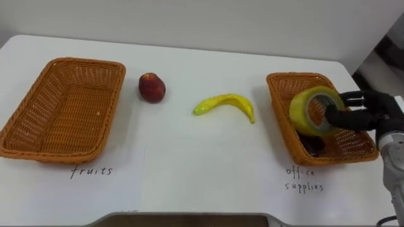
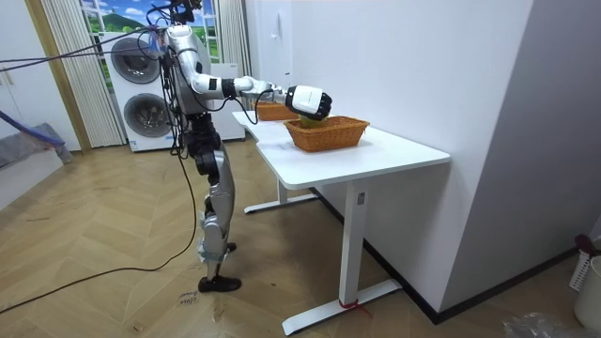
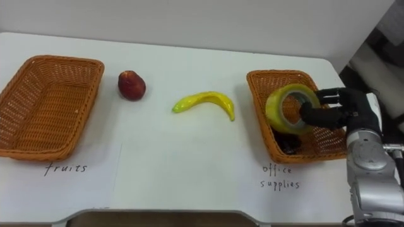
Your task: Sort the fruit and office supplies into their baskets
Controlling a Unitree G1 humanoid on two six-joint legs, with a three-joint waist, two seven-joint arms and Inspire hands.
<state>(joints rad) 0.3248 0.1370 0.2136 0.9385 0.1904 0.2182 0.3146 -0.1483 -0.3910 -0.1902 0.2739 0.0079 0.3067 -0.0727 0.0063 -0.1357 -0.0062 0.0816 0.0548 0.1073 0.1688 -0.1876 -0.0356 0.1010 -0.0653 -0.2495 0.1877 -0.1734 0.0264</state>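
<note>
The right hand [image 1: 361, 115] reaches in over the outer side of the office-supplies basket [image 1: 281, 84], its dark fingers curled round the rim of a yellow tape roll [image 1: 308, 112] and pinching it. The roll hangs over the basket's inside, tilted on edge with its hole facing up and back toward the robot, and it sits on the inner side of the hand, toward the basket's middle. Below it, on the basket's floor, lies a small dark thing [image 1: 313, 145] that I cannot identify. So the roll looks already placed for a drop: the hand needs only to lower a little and let go, and the roll's tilt suggests it may tip flat or roll against the basket wall. Two fruits wait on the white table [image 1: 189, 170]. The banana [image 1: 226, 104] lies just left of the basket, its long axis running across the table, with one tip pointing at the basket. The red fruit [image 1: 151, 87] lies farther left, near the empty fruits basket [image 1: 82, 62], which is well apart at the table's far left. The right hand is the nearer one to the banana.
</note>
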